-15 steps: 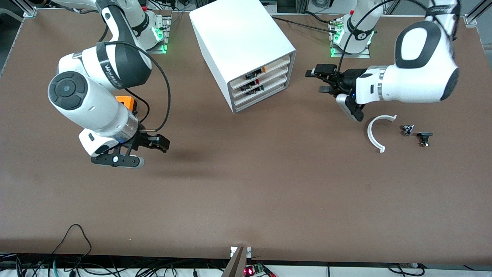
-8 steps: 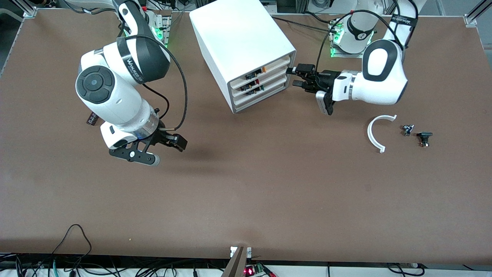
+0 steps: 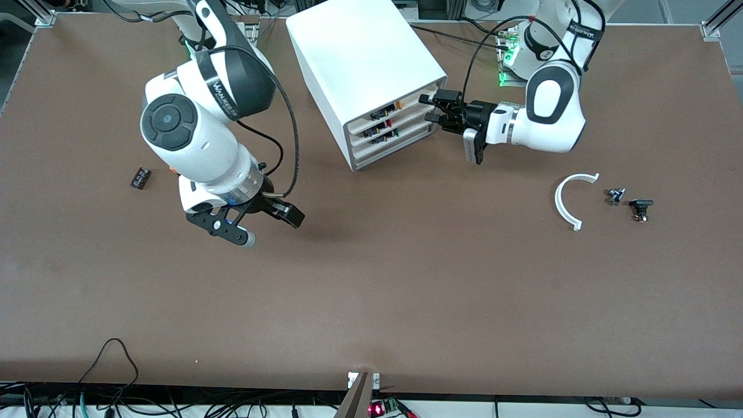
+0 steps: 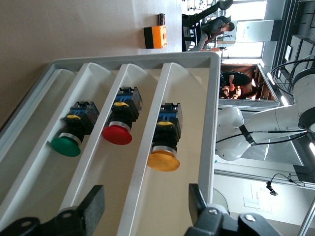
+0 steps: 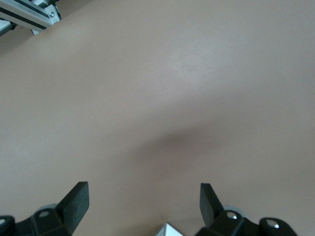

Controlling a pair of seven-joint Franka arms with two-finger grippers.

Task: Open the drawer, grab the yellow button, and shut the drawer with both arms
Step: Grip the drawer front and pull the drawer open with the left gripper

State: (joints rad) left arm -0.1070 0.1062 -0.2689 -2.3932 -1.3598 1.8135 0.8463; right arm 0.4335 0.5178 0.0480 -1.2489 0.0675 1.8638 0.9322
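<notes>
The white cabinet (image 3: 363, 64) stands at the robots' side of the table, its four drawers (image 3: 390, 126) pushed in. The orange-yellow button (image 4: 164, 160) sits at the front of the top drawer (image 4: 184, 147), beside a red button (image 4: 117, 135) and a green one (image 4: 66, 146) in the drawers below; it shows as an orange speck in the front view (image 3: 398, 105). My left gripper (image 3: 431, 108) is open and empty, close in front of the upper drawers at the cabinet's corner toward the left arm's end, its fingers (image 4: 93, 207) apart. My right gripper (image 3: 264, 223) is open and empty over bare table.
A small black ribbed block (image 3: 140, 177) lies toward the right arm's end. An orange cube (image 4: 155, 37) shows in the left wrist view; the right arm hides most of it in the front view. A white curved piece (image 3: 566, 200) and two small dark parts (image 3: 615, 195) (image 3: 641, 208) lie toward the left arm's end.
My left arm has swung in and brought its open gripper up to the cabinet's drawer fronts. My right arm has moved toward the table's middle, uncovering the black block and covering the orange cube.
</notes>
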